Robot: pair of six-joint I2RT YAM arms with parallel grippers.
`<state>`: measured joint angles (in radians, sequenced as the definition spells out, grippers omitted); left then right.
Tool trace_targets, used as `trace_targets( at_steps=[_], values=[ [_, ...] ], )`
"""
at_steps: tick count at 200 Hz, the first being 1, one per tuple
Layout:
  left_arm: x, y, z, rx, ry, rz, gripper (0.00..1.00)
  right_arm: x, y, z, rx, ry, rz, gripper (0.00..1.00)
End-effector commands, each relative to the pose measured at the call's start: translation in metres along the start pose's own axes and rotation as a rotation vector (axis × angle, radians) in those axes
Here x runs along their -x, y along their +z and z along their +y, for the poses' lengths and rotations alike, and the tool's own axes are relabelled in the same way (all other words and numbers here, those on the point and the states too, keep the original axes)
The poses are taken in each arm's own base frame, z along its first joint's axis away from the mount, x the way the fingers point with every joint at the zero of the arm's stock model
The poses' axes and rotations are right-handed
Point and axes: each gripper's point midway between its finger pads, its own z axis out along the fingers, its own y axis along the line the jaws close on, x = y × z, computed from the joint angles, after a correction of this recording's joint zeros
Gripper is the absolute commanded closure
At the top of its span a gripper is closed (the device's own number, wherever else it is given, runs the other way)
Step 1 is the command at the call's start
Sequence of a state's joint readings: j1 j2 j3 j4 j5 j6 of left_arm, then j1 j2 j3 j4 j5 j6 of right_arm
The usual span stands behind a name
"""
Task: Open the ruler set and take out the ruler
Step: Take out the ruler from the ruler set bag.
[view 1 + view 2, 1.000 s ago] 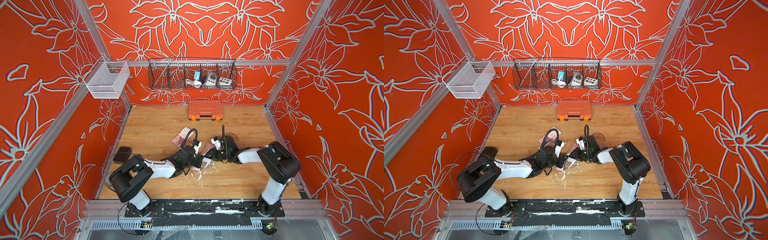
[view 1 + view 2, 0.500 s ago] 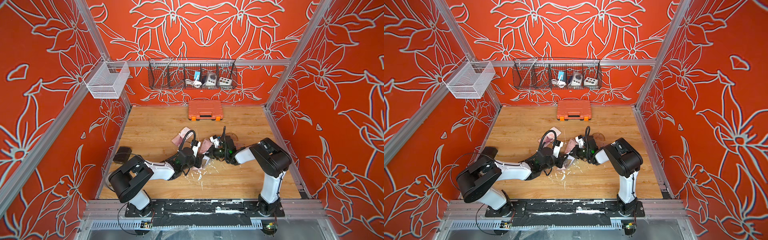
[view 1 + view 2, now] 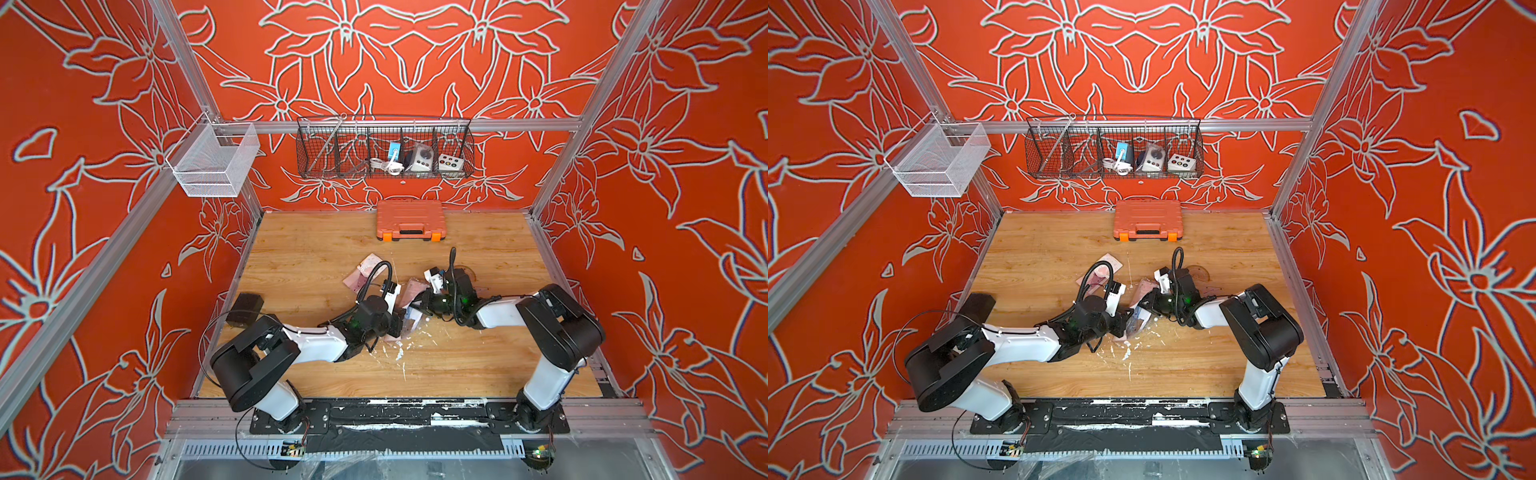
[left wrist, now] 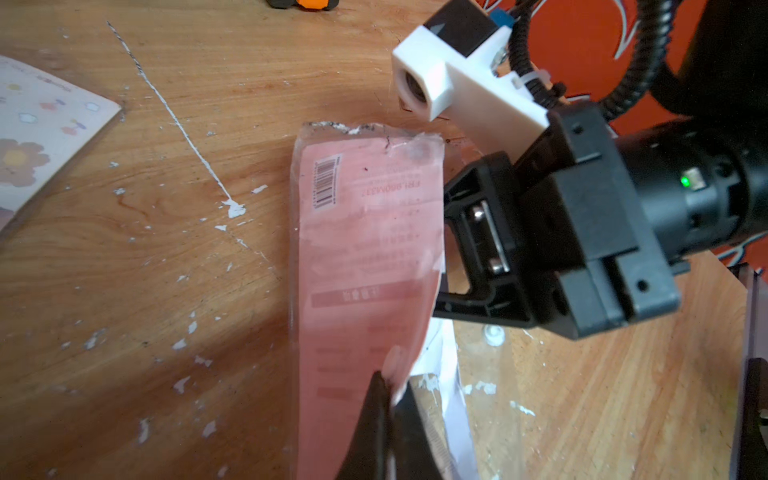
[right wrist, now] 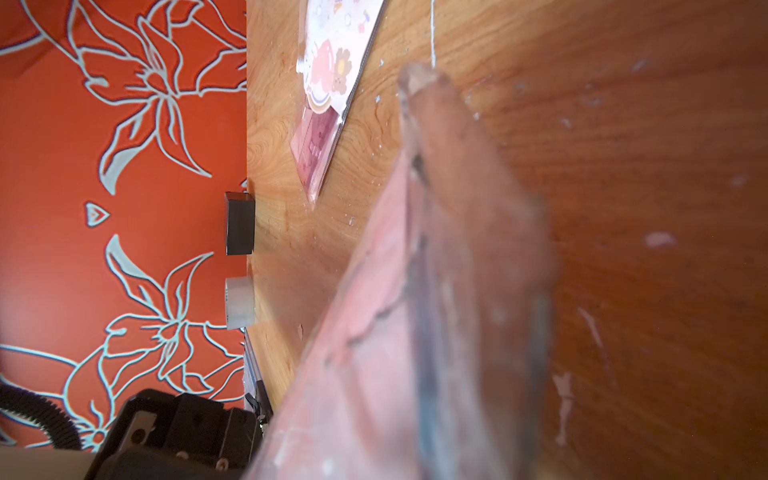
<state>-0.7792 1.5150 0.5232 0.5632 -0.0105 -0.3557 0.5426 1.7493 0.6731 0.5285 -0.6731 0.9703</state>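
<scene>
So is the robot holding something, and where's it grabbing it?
Yes: the flat pink ruler pack in a clear plastic sleeve. The left gripper pinches the end away from its barcode; the right gripper clamps one long edge.

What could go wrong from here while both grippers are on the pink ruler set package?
1. The left gripper pinches only a narrow bit of one end of the ruler set package, so a pull could slip it free.
2. The right gripper appears shut on the side edge, not the ragged end. Tugging may tear the film rather than open it.
3. The two grippers sit very close, so a twist could knock them together.
</scene>
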Motion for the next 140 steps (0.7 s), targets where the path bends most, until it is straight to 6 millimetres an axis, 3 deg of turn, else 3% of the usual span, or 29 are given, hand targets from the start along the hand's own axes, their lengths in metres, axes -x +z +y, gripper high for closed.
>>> trace_targets(
  at_steps=[1, 54, 108, 140],
  values=[
    [-0.002, -0.007, 0.014, 0.092, 0.018, 0.01, 1.0, -0.003, -0.011, -0.015, -0.064, 0.005, 0.0, 0.98],
    [-0.005, -0.01, 0.028, 0.172, 0.026, 0.026, 1.0, 0.001, -0.024, -0.006, -0.042, -0.027, -0.021, 0.96],
    [-0.01, 0.004, 0.017, 0.115, 0.031, 0.066, 1.0, 0.0, -0.007, -0.009, -0.004, -0.028, 0.03, 0.85],
    [-0.011, 0.008, 0.013, 0.092, 0.037, 0.083, 1.0, 0.001, -0.002, -0.017, -0.022, -0.03, 0.035, 0.85]
  ],
)
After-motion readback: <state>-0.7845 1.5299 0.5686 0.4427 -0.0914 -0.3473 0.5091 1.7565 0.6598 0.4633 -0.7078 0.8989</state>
